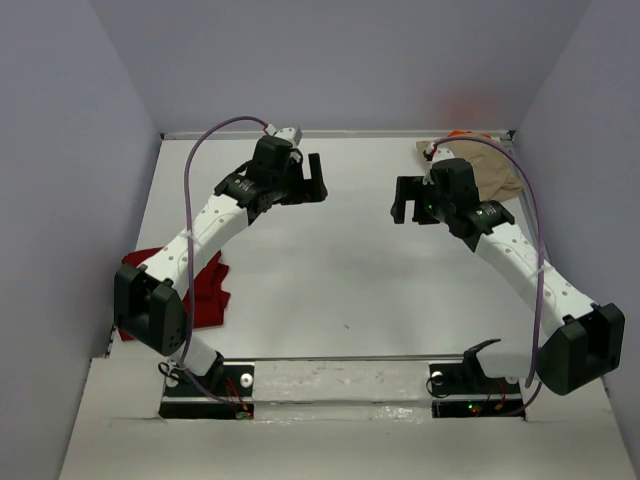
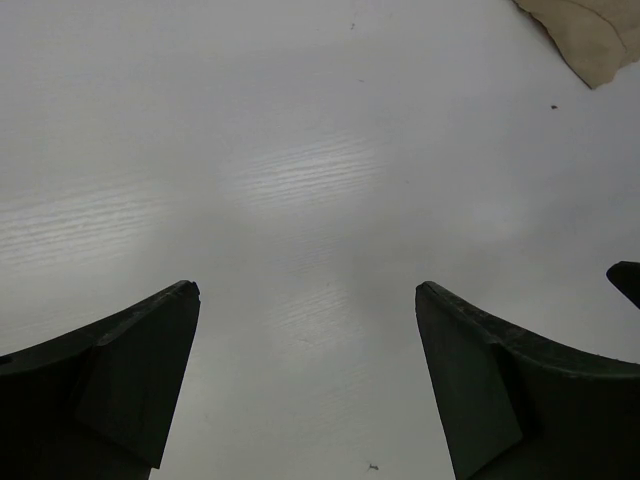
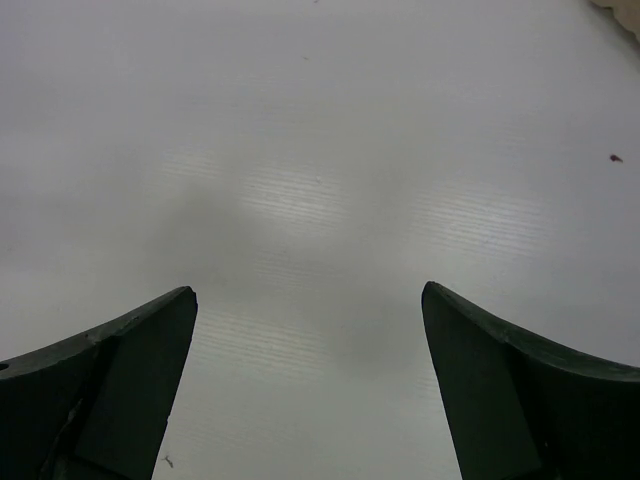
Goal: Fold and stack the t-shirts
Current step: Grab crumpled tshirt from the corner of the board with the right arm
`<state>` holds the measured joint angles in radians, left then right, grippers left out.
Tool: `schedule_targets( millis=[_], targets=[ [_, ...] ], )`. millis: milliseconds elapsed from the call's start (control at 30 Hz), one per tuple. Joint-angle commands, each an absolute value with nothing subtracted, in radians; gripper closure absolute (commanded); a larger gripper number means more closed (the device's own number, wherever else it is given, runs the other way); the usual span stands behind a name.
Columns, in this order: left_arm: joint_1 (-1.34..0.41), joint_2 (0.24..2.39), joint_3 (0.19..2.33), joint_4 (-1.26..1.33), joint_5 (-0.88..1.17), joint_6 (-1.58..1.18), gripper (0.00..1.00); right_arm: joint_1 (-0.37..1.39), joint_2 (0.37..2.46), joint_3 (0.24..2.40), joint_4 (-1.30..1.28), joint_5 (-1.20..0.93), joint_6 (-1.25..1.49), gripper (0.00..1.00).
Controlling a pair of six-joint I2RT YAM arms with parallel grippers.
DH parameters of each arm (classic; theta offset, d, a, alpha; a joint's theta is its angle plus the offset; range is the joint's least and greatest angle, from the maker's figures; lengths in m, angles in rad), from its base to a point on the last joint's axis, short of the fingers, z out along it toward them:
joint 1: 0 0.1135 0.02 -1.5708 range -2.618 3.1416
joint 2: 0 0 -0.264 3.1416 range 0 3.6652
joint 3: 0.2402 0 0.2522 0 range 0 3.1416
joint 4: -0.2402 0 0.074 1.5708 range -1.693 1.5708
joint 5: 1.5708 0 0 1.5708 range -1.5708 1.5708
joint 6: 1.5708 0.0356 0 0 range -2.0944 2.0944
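Note:
A dark red t-shirt (image 1: 207, 291) lies crumpled at the left side of the table, partly under my left arm. At the back right corner a tan t-shirt (image 1: 497, 172) lies bunched, with a bit of orange t-shirt (image 1: 463, 134) showing behind it. My left gripper (image 1: 316, 180) hovers open over the bare back-middle of the table. My right gripper (image 1: 402, 206) faces it, also open, just left of the tan shirt. In the left wrist view the left gripper (image 2: 307, 290) holds nothing, and a tan shirt corner (image 2: 590, 35) shows top right. The right gripper (image 3: 308, 290) is likewise empty.
The white table (image 1: 330, 270) is walled by grey panels on the left, back and right. A dark tip (image 2: 626, 281) pokes in at the right edge of the left wrist view. Purple cables loop over both arms.

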<state>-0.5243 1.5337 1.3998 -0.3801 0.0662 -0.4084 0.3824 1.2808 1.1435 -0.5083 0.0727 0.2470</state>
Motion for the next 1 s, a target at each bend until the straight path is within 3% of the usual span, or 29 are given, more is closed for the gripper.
schedule_targets(
  millis=[0,500,633,733,967],
  targets=[
    [-0.529,1.497,1.394,-0.347,0.06,-0.391,0.01,0.38,1.261,1.166,-0.468,0.074,0.245,0.0],
    [-0.531,1.548,1.433,-0.336,0.086,-0.377,0.01,0.38,1.281,1.17,-0.466,0.152,0.265,0.0],
    [-0.529,1.676,1.572,-0.373,0.139,-0.387,0.01,0.342,1.373,1.245,-0.471,0.204,0.293,0.0],
    [-0.534,1.808,1.776,-0.434,0.179,-0.385,0.01,0.27,1.471,1.322,-0.472,0.126,0.328,0.0],
    [-0.538,2.005,1.972,-0.457,0.32,-0.42,0.01,0.178,1.643,1.482,-0.483,0.068,0.324,0.03]
  ],
)
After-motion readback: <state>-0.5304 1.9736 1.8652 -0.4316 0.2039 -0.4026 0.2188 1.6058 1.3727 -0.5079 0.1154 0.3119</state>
